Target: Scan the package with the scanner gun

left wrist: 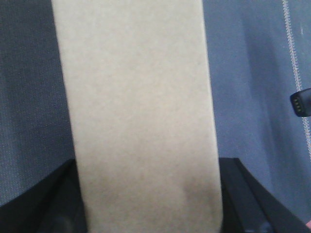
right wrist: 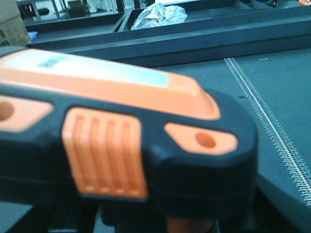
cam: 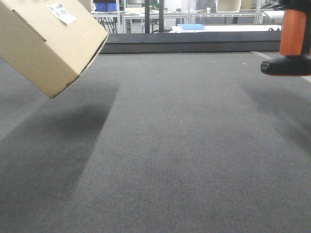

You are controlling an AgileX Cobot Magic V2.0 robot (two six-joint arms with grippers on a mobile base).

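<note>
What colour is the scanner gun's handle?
The scanner gun has a bright orange handle, clearest in the exterior front-facing view.

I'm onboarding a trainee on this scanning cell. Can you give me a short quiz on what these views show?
1. True or false: the package lies flat on the mat.
2. Where is the barcode label? A) the package's upper face B) its underside C) the mat
3. Fill in: the scanner gun hangs above the mat, and its handle is coloured ___.
Key: 1 false, it hangs tilted in the air; 2 A; 3 orange.
</note>
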